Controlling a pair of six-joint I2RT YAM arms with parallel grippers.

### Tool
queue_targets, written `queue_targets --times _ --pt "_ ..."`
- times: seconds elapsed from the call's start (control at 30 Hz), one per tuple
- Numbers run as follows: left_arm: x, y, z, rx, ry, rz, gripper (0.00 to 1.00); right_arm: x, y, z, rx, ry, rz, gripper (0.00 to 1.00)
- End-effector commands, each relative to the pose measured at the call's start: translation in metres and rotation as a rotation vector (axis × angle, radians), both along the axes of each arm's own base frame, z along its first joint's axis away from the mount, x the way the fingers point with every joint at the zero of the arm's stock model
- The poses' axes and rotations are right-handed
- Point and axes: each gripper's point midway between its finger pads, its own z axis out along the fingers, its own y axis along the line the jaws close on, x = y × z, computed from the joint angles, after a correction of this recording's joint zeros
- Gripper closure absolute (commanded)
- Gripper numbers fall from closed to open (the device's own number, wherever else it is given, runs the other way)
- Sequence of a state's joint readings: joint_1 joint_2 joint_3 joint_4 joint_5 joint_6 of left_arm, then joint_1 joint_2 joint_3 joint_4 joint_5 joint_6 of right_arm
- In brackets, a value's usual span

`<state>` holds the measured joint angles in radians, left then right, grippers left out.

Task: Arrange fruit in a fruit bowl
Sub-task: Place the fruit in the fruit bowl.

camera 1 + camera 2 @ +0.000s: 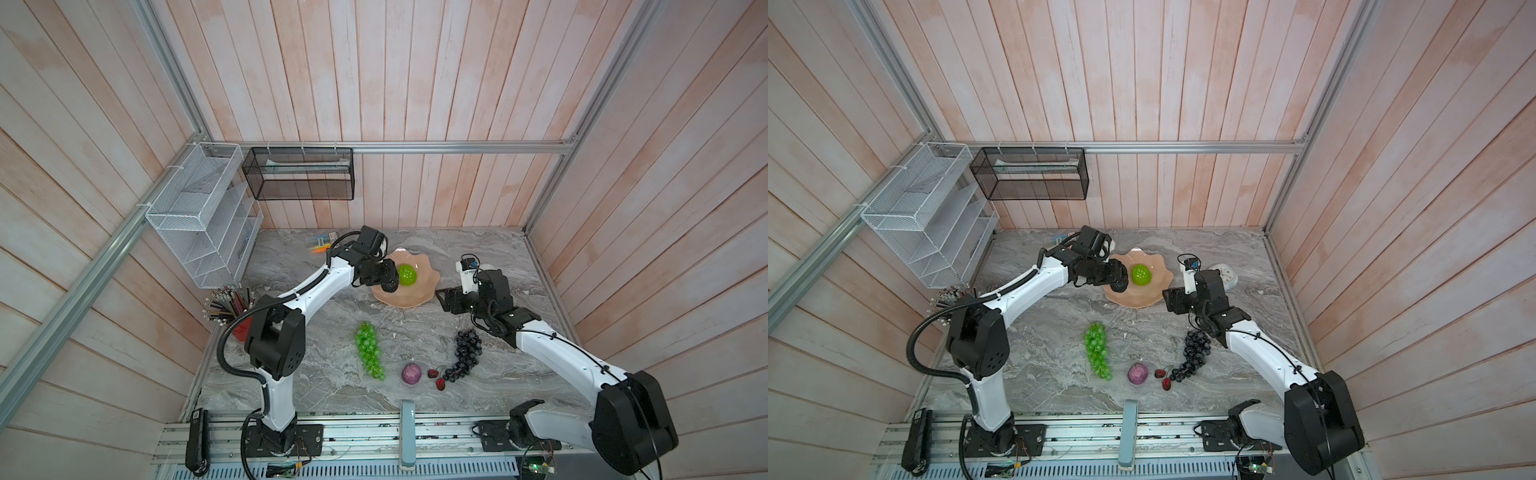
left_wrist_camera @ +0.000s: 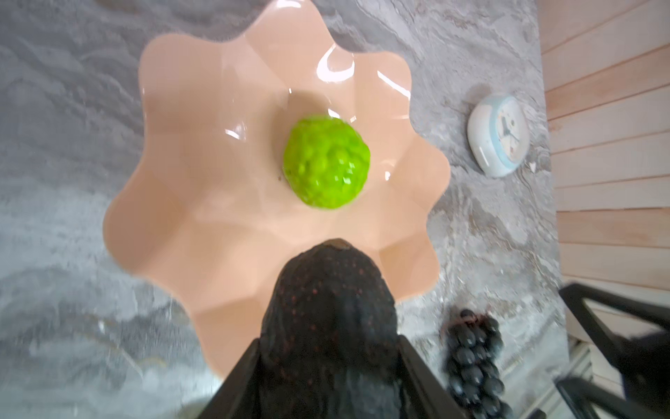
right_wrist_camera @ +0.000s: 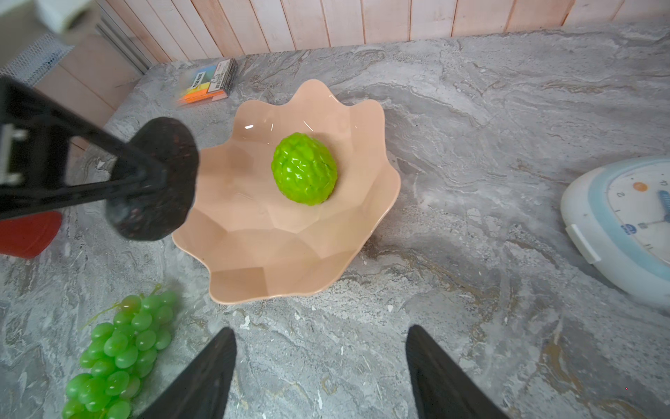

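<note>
Above the rim of the fruit bowl (image 2: 203, 181), the left end effector (image 2: 328, 355) is clamped on the dark avocado (image 2: 326, 308), whose narrow end points to the bowl's middle. The bumpy lime-green ball (image 2: 326, 163) lies there already. The right end effector (image 3: 321, 337) waits just outside the bowl with its jaws apart and nothing between them.

I think the avocado should go a little more inward and lower before the jaws part. It should land on the bare floor beside the ball, because the glossy sloped wall may let it roll. The right arm should keep away.

The clock (image 3: 623, 217) near the bowl shows numerals, and I can read a 2, but its blue logo is too blurred. The sticky-note pack (image 3: 208, 81) beyond the bowl carries print too small to read.
</note>
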<state>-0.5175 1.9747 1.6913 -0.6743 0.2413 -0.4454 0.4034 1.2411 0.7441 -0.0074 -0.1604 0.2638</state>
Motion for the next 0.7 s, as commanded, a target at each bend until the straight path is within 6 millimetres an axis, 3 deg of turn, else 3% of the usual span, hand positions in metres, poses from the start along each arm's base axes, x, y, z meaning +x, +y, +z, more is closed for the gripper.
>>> queue_targets --times 0.0,0.23,0.67 --pt "0.031 -0.003 -0.004 0.06 -0.067 -0.011 0.67 -0.008 0.005 0.003 0.028 0.014 0.025 0.25" --pt "0.06 -0.008 -0.037 0.129 -0.085 -0.008 0.67 -0.018 0.007 0.003 0.016 0.03 0.045 0.25" --pt "0.067 -0.015 -0.069 0.124 -0.073 -0.022 0.63 -0.027 0.008 -0.003 0.006 0.055 0.042 0.25"
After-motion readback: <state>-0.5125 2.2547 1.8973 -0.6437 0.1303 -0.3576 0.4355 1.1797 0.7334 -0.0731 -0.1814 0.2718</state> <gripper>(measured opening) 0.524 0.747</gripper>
